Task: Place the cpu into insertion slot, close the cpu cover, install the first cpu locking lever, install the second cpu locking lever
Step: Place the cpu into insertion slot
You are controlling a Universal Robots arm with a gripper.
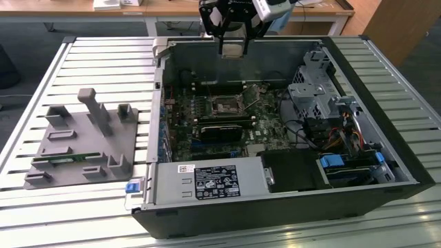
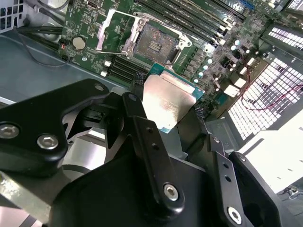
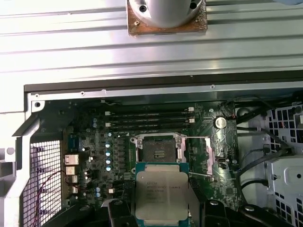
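Gripper [image 1: 232, 50] hangs over the far wall of the open case [image 1: 276, 219], which lies on a slatted table [image 1: 103, 57]. In the exterior view a grey fixture [image 1: 76, 150] sits on the table, on that view's left, apart from the case. That view also places the slot [image 1: 226, 106] down on the green board, well below the gripper.

In the second wrist view the black fingers [image 2: 142, 132] are clamped on two opposite edges of the cpu [image 2: 170, 94]. The chip is held in the air, apart from the slot. The slot's centre is dark and bare in both wrist views. The cover [image 2: 102, 32] lies swung open beside it.
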